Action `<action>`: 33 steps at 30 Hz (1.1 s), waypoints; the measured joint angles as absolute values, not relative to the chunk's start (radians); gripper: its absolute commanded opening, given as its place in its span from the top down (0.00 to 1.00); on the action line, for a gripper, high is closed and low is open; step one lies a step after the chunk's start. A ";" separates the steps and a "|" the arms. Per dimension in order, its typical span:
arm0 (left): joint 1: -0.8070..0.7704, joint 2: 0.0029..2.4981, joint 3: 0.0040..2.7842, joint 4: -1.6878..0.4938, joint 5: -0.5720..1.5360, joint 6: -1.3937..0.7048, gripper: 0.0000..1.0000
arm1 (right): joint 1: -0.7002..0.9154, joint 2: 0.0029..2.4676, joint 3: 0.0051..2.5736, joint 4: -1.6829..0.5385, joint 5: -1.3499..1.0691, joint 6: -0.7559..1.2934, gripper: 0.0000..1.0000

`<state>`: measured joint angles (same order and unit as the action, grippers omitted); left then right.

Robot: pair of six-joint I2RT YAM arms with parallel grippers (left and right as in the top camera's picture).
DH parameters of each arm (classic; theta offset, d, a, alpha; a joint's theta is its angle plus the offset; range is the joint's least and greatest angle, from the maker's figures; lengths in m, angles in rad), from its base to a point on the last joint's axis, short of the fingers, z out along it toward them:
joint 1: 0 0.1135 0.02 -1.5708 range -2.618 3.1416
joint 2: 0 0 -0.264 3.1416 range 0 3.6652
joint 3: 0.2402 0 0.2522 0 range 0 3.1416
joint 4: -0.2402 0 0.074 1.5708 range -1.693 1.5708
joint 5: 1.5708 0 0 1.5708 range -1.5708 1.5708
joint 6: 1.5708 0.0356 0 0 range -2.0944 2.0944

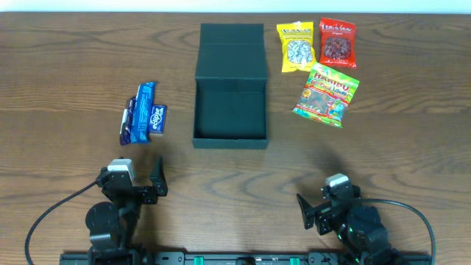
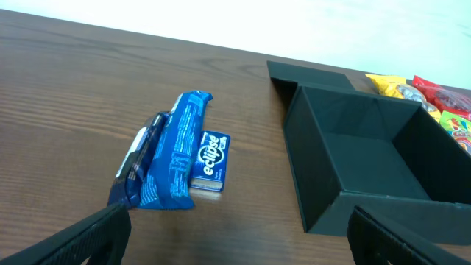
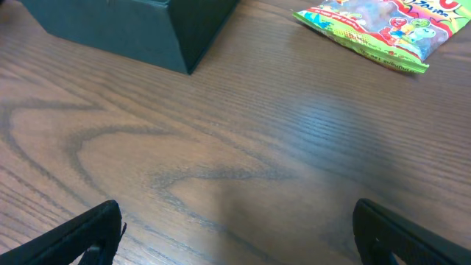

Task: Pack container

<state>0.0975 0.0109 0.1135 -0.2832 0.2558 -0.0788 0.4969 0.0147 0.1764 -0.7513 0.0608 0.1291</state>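
Note:
The container (image 1: 229,118) is a dark teal-black box, open and empty, its flap lid laid back at the far side. It also shows in the left wrist view (image 2: 368,158) and its corner in the right wrist view (image 3: 147,29). Left of it lie a blue snack packet (image 1: 140,110) (image 2: 173,151), a small blue Eclipse box (image 1: 157,118) (image 2: 210,162) and a dark wrapper (image 2: 136,158). Right of it lie a yellow packet (image 1: 296,46), a red packet (image 1: 338,41) and a green Haribo bag (image 1: 326,94) (image 3: 375,29). My left gripper (image 1: 140,179) (image 2: 235,239) and right gripper (image 1: 320,206) (image 3: 235,235) are open, empty, near the front edge.
The brown wood table (image 1: 66,66) carries everything. Black cables (image 1: 51,213) run from both arm bases along the front edge.

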 measured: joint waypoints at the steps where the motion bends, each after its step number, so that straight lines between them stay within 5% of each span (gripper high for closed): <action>1: 0.097 0.011 0.113 -0.283 0.256 -0.078 0.05 | 0.497 0.015 0.176 -0.751 0.061 0.129 0.01; 33: 0.097 0.011 0.113 -0.283 0.256 -0.079 0.05 | 0.497 0.015 0.176 -0.745 0.072 0.129 0.01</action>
<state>0.0975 0.0109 0.1135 -0.2832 0.2558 -0.0788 0.4969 0.0147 0.1761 -0.7452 0.0723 0.1287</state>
